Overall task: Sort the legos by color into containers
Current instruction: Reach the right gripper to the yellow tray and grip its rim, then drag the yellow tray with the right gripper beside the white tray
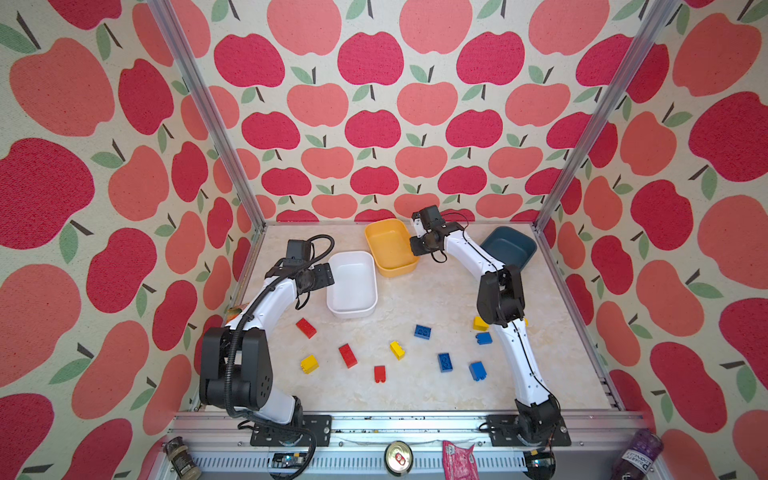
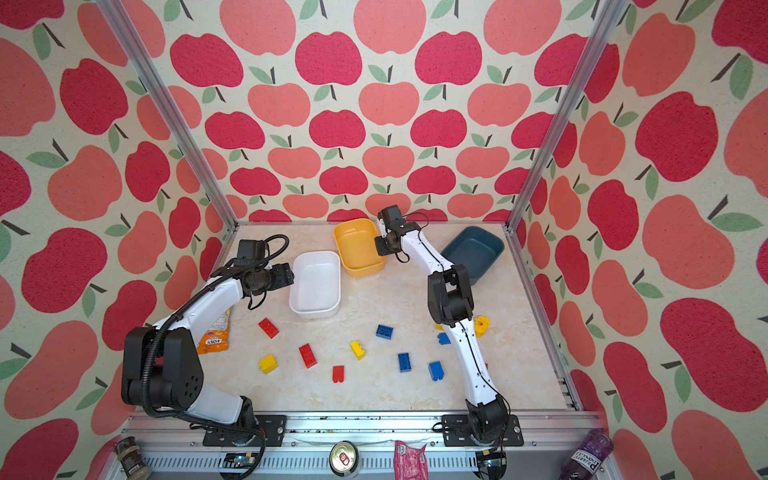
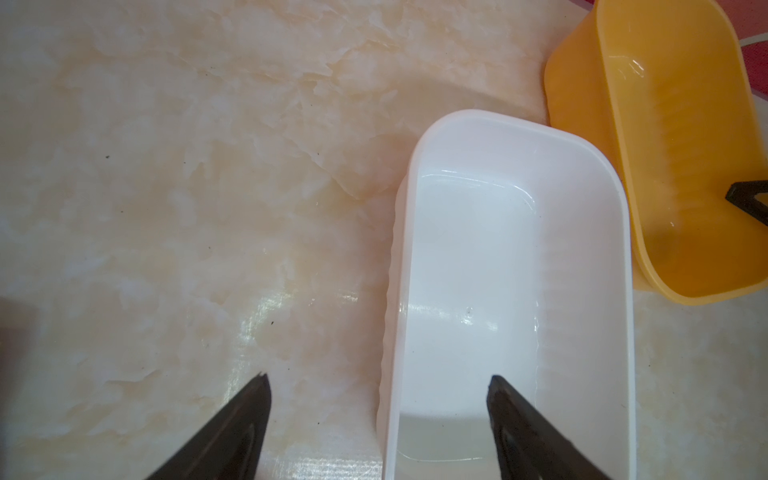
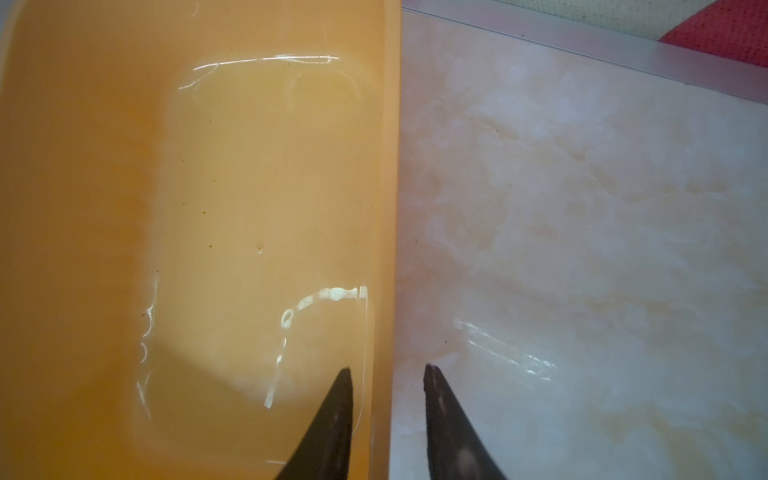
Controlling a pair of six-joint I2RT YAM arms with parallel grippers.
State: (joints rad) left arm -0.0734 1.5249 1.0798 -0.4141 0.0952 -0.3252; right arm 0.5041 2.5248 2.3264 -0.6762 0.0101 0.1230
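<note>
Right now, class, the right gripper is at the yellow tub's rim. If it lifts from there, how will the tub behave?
The yellow tub is empty plastic, so probably light. The right gripper straddles one side wall only, so the tub would likely hang tilted. Its glossy wall may slip in a pinch.

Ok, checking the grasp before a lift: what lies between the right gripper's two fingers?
The yellow tub's side wall. In the right wrist view the right gripper straddles it, one finger inside the tub, the other over the table.

White links (image 1: 274, 297), black joints (image 1: 253, 365), ribbed black cable (image 1: 230, 374), black-tipped left hand (image 3: 376, 376)
</note>
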